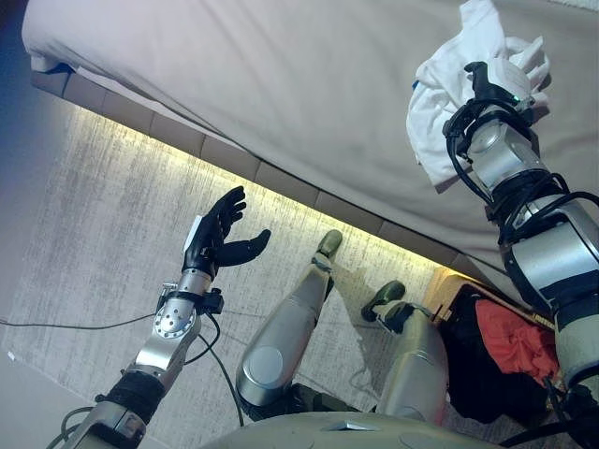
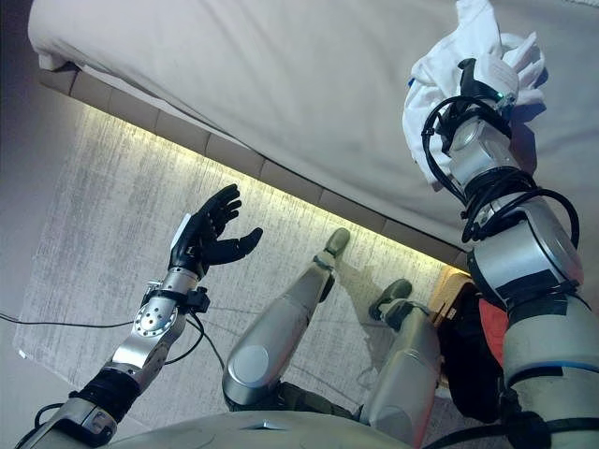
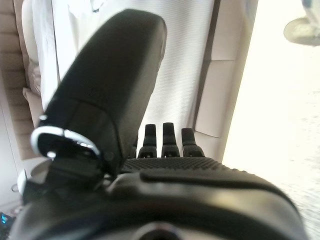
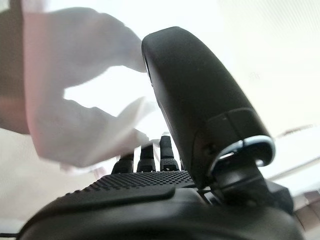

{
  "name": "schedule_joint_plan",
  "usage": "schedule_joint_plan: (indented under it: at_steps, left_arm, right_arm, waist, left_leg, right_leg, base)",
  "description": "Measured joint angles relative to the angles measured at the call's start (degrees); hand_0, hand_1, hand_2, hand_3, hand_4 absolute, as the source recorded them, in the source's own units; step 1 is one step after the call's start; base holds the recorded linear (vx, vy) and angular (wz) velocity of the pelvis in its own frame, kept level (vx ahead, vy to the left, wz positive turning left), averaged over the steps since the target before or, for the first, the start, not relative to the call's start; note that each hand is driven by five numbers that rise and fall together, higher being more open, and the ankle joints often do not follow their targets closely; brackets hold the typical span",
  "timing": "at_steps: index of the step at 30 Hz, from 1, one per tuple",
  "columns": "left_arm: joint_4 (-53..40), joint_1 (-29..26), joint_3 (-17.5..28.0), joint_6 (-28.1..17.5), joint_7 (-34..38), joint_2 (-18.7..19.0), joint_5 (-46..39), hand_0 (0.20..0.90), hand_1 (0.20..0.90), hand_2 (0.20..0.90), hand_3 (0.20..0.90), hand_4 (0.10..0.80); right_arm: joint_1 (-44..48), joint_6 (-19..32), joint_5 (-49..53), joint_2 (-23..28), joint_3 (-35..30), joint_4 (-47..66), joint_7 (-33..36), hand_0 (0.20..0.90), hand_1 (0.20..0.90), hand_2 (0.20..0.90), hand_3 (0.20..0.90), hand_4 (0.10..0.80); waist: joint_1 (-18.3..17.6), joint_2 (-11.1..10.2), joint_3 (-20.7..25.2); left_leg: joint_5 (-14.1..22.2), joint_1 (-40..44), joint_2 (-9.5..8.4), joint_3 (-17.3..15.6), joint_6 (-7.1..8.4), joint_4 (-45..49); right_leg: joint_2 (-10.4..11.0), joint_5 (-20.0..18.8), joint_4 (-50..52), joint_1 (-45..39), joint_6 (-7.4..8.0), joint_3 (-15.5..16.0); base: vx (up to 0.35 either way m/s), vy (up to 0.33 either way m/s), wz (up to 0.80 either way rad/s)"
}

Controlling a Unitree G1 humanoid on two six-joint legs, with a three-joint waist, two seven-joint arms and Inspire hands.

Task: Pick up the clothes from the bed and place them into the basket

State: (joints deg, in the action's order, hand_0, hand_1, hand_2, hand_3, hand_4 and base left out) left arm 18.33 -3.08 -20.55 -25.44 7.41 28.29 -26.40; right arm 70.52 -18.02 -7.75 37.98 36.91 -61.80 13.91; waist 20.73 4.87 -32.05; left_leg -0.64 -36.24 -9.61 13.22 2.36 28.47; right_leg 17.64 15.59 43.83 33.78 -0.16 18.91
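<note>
A white garment [image 1: 432, 108] lies bunched under my open right hand [image 1: 498, 82], on the beige bed [image 1: 281, 84] at its right part. In the right wrist view the cloth [image 4: 85, 120] lies just beyond the open fingers [image 4: 150, 155], and the thumb stands beside it. The basket [image 1: 445, 290] stands on the floor at the lower right, below my right arm. It holds a red garment [image 1: 515, 344] and dark clothes [image 1: 468, 369]. My left hand [image 1: 220, 234] floats open and empty over the carpet, in front of the bed's edge.
The bed's padded base [image 1: 281, 182] runs slantwise across the view, with a lit strip beneath it. Grey carpet [image 1: 103, 224] covers the floor on the left. The rest of the mattress top shows mostly bare sheet.
</note>
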Motion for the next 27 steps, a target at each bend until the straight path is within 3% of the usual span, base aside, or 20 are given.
schedule_joint_plan:
  at_steps: [3,13,14,15,16,27]
  left_arm:
    - [-1.2,0.7,0.1,0.0,0.0,0.4,-0.7,0.9,0.9,0.9,0.9,0.8]
    - [-3.8,1.4,0.0,-1.0,1.7,1.1,-0.7,0.9,0.9,0.9,0.9,0.8]
    - [-4.2,1.4,0.0,-1.0,1.7,1.2,-0.7,0.9,0.9,0.9,0.9,0.8]
    - [-4.4,1.4,0.0,-1.0,1.7,1.4,-0.6,0.9,0.9,0.9,0.9,0.8]
    - [-4.6,1.4,0.0,-1.0,1.7,1.7,-0.7,0.9,0.9,0.9,0.9,0.8]
    - [-4.8,1.6,0.1,-1.1,1.7,2.1,-0.7,0.9,0.9,0.9,0.9,0.8]
  right_arm:
    - [1.4,-1.2,0.0,0.0,0.0,-0.9,-0.4,0.9,0.9,0.9,0.9,0.8]
    - [11.1,-7.9,-2.6,-0.4,4.4,-6.5,-10.1,0.9,0.9,0.9,0.9,0.8]
    - [11.9,-8.4,-2.9,-0.5,4.5,-7.2,-11.3,0.832,0.832,0.832,0.82,0.72]
    - [12.5,-8.7,-3.0,-0.4,4.6,-7.7,-12.2,0.458,0.458,0.458,0.384,0.284]
    - [13.2,-8.9,-3.1,-0.3,4.6,-8.3,-12.8,0.3,0.3,0.3,0.2,0.1]
    - [12.4,-7.5,-0.1,0.5,4.3,-9.4,-5.3,0.3,0.3,0.3,0.2,0.1]
  waist:
    - [0.0,0.1,0.0]
    - [0.4,0.1,0.0]
    - [0.6,0.1,0.0]
    - [0.9,0.1,0.0]
    - [1.0,0.1,0.0]
    - [-0.1,0.2,0.0]
  left_leg:
    - [0.2,-3.3,-0.36,0.8,0.22,2.0]
    - [0.2,-7.8,0.72,1.2,0.21,2.5]
    - [0.2,-7.9,0.74,1.2,0.21,2.8]
    - [0.2,-8.0,0.78,1.3,0.21,3.3]
    - [0.2,-8.1,0.72,1.2,0.2,3.5]
    - [0.4,-8.0,0.63,-0.7,-0.39,5.9]
  right_leg:
    - [0.1,0.6,2.1,3.0,-0.79,0.0]
    - [-0.7,0.6,3.4,7.6,-0.88,0.4]
    - [-0.7,0.6,3.5,7.6,-0.89,0.4]
    - [-0.6,0.7,3.6,7.6,-1.05,0.4]
    - [-0.6,0.8,3.8,7.7,-1.09,0.4]
    - [-0.5,0.5,3.9,7.1,-1.42,-1.2]
  base:
    - [-0.024,-0.034,0.13]
    - [-0.043,-0.016,0.03]
    - [0.0,0.0,0.0]
    - [-0.034,0.009,-0.01]
    - [-0.047,0.009,0.0]
    - [-0.033,0.017,-0.05]
